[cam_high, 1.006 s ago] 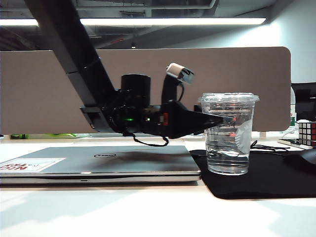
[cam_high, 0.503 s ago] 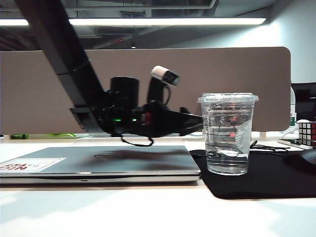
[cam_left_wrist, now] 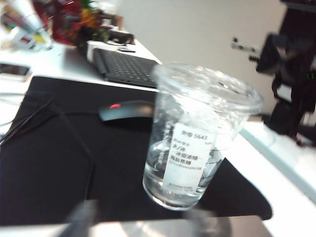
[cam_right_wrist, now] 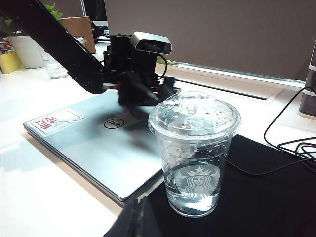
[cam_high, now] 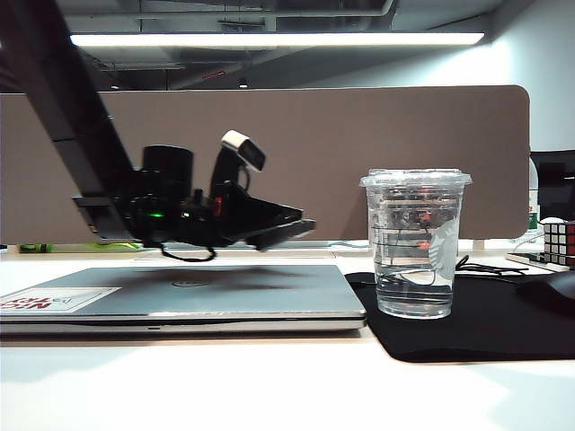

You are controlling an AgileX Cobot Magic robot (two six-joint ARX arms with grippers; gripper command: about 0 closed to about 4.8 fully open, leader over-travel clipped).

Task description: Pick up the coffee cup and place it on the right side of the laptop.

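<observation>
Left gripper (cam_high: 301,229) hangs above the laptop (cam_high: 180,298), clear of the coffee cup (cam_high: 416,242), nothing between its partly parted jaws. Right gripper (cam_right_wrist: 138,217) shows only a dark tip near the cup; it's shut. The cup stands upright on the black mat (cam_high: 485,328), just right of the laptop, a little liquid inside. The risk: any sideways swing toward it could clip that light cup and tip it.

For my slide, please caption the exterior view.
Coffee cup stands on black mat right of laptop; left gripper hovers apart.
</observation>
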